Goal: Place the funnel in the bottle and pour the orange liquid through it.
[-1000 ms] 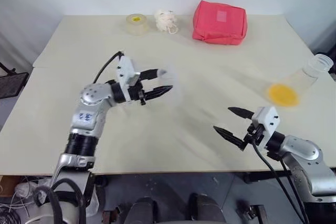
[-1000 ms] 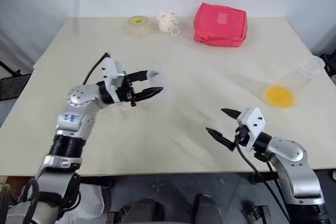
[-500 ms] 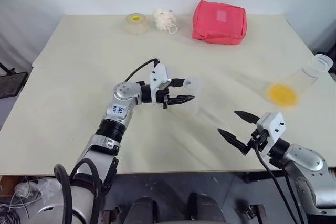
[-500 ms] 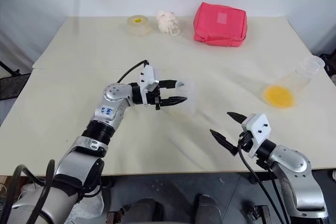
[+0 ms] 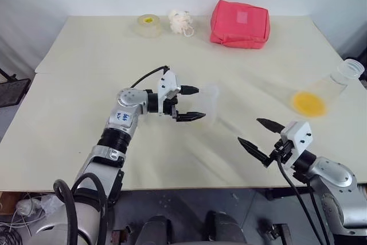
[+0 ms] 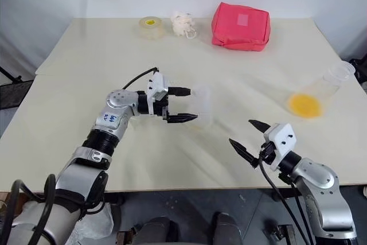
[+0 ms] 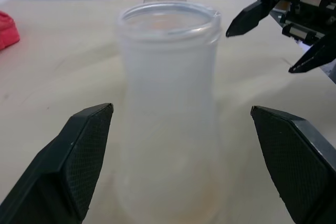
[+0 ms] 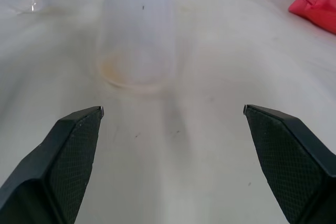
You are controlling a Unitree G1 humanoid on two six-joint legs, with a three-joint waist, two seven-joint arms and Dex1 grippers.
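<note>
Two open grippers are waiting over the desk (image 5: 86,55). Near the front edge, toward the right corner, the right gripper (image 5: 249,131) is hanging empty with its jaws spread wide. At mid-desk the left gripper (image 5: 200,102) is straddling the bottle (image 7: 168,171), fingers wide and clear of it, gripping nothing. The funnel (image 7: 168,17) does not seem to be sitting in the bottle's mouth, though clear on clear is making that hard to confirm. A finger brushing the light bottle while backing off could be tipping it. By the right edge, the orange liquid (image 5: 309,102) is pooling in a flask (image 5: 338,81) that looks tilted; a clumsy grab risks spilling it.
</note>
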